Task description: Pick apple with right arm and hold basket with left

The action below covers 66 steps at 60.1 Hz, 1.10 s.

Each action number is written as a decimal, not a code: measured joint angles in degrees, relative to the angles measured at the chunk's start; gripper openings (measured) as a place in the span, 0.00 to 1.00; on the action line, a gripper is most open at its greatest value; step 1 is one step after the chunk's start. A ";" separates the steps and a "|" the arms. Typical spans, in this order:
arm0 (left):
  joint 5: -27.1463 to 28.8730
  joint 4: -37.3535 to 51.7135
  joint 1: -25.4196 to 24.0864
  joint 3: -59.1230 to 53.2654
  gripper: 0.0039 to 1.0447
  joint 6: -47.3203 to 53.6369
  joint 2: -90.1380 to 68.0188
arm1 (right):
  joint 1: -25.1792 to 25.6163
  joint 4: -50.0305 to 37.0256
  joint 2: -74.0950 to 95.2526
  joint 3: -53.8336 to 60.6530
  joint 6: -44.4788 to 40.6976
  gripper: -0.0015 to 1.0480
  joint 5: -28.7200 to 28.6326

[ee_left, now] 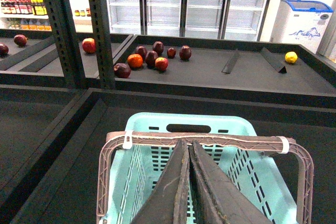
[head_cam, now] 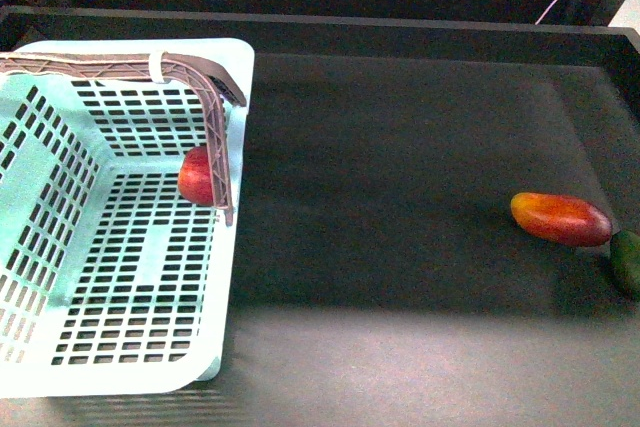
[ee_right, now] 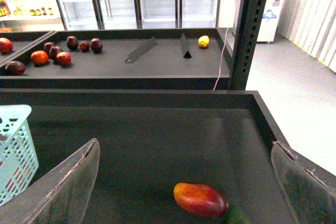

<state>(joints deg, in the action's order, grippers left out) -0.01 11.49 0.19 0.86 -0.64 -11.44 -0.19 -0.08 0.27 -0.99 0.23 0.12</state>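
The mint-green basket stands at the left of the dark tray, its brown lattice handle arched across it. The red apple lies inside, against the right wall, partly behind the handle. Neither arm shows in the front view. In the left wrist view my left gripper is shut above the basket, its tips at the middle of the handle with nothing visible between them; the apple is hidden there. My right gripper is open and empty over the tray's right side, well away from the basket.
An oblong red-orange fruit and a dark green fruit lie at the tray's right edge; the same red-orange fruit sits below the open right jaws. Raised tray walls bound the area. Several fruits lie on the far shelf.
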 joint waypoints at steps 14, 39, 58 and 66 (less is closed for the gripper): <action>0.02 -11.06 0.00 0.02 0.02 0.02 10.40 | 0.00 0.00 0.00 0.00 0.00 0.92 0.00; 0.02 -11.41 0.00 0.02 0.02 0.02 11.08 | 0.00 0.00 0.00 0.00 0.00 0.92 0.00; 0.02 -11.41 0.00 0.02 0.14 0.02 11.08 | 0.00 0.00 0.00 0.00 0.00 0.92 0.00; 0.02 -11.41 0.00 0.02 0.38 0.02 11.08 | 0.00 0.00 0.00 0.00 0.00 0.92 0.00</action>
<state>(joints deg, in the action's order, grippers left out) 0.01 0.08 0.19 0.89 -0.62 -0.36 -0.19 -0.08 0.27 -0.99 0.23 0.12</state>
